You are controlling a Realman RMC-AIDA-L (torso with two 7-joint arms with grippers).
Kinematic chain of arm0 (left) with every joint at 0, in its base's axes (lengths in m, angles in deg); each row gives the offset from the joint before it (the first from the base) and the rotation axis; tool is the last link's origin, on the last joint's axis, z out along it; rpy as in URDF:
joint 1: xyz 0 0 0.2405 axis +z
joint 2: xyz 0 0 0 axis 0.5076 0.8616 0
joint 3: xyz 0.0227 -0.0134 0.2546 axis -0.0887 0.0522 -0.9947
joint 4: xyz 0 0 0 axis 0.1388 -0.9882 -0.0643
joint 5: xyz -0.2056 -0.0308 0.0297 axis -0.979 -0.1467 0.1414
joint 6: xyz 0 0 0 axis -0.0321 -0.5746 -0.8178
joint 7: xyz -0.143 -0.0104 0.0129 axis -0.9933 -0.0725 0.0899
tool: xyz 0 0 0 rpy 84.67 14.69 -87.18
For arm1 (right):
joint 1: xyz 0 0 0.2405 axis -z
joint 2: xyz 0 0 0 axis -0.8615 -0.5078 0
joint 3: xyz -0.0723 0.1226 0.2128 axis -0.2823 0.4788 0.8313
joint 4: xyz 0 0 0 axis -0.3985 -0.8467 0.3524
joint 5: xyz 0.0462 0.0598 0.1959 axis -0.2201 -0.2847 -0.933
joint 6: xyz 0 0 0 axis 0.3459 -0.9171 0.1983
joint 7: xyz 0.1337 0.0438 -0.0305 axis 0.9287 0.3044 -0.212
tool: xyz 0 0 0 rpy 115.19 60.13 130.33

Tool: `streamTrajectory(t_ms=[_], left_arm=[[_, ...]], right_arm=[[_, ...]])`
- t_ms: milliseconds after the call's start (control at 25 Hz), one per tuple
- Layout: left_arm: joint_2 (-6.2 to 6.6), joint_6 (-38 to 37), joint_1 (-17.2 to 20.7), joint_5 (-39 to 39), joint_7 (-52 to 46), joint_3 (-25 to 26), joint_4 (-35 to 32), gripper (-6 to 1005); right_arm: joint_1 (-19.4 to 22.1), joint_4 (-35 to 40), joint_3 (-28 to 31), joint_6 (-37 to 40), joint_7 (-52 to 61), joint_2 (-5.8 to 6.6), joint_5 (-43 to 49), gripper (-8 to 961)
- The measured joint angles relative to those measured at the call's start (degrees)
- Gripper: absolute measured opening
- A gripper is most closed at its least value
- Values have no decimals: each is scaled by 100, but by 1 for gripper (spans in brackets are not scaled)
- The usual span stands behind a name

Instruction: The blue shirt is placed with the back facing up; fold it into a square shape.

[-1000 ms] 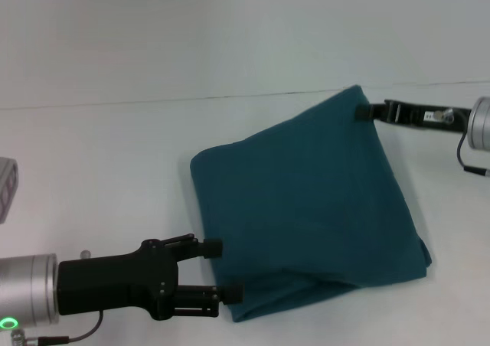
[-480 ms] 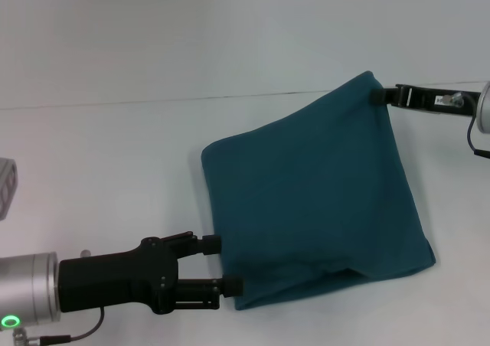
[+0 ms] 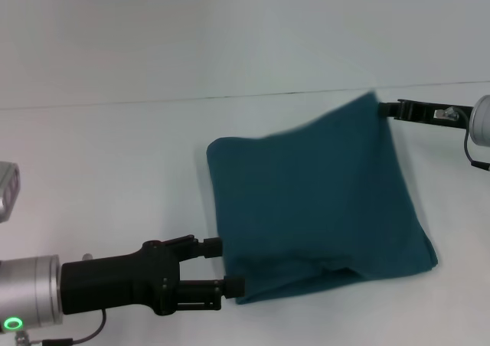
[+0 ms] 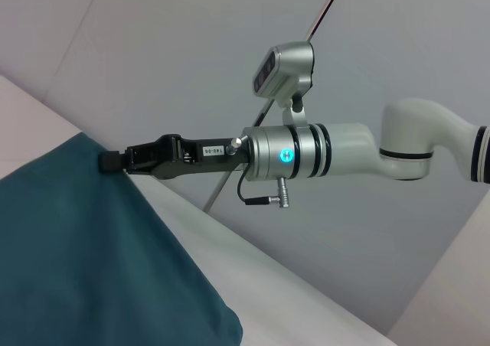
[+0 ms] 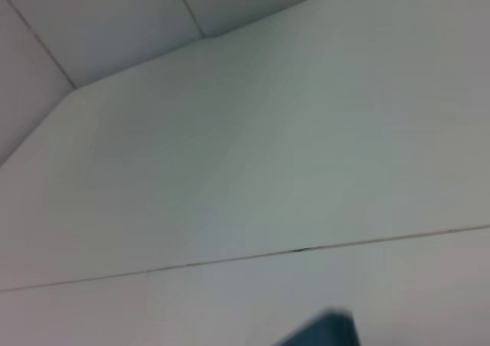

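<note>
The right gripper (image 3: 380, 109) is pinching the far corner of the folded dark teal-blue cotton shirt (image 3: 321, 200). The left gripper (image 3: 227, 266) is sitting spread at the shirt's near-left edge.

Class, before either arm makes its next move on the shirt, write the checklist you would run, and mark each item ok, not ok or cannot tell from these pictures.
1. Right tool has the far corner of the blue shirt: ok, clamped on the corner in the left wrist view.
2. Left tool has the near edge: not ok, its fingers are spread beside the cloth, not closed on it.
3. Shirt already folded down to a compact shape: ok.
4. Shape square and flat: not ok, the far corner is lifted and the near edge is bunched.
5. Shirt fully on the table: ok.
6. Layers underneath lined up: cannot tell.
</note>
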Motion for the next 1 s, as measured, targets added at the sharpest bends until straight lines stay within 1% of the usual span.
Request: streamTrajectory(t_ms=[160,240,320,480,560,680,920,1000], left_arm=[[0,71,-2,3,-2,-6,61,945],[0,132,-2,3,-2,-11,96,945],[0,175,-3,3,-3,-20,123,945],[-5,206,-21,3,-4,-43,123,945],[-8,228,-33,3,-2,-50,123,945],[-9,269,-42,3,8,-52,123,945],[-9,284,-45,3,39,-61,123,945],[-9,284,-45,3,40,-63,123,945]], right_arm=[[62,38,-10,-168,-17,-22,-1,118],[116,58,9,-150,-17,-13,-8,126],[191,67,21,58,-4,40,-23,196],[374,79,31,921,40,197,-31,336],[505,125,41,1349,88,270,-19,434],[742,263,38,1807,204,325,-11,582],[1126,375,1,2147,401,379,22,705],[1189,365,7,2185,415,385,58,704]])
